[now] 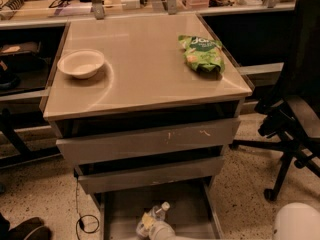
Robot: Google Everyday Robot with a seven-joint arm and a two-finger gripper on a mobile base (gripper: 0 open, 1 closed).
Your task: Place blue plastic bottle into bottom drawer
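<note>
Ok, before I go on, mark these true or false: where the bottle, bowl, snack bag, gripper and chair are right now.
1. The bottle is down at the open bottom drawer, not on the cabinet top. True.
2. The bowl sits on the right side of the cabinet top. False: it is on the left side in the view.
3. The green snack bag lies on the cabinet top near its right edge. True.
4. The gripper hovers over the bowl. False: it is low at the bottom drawer, right by the bottle.
5. The office chair stands left of the cabinet. False: it is on the right.
</note>
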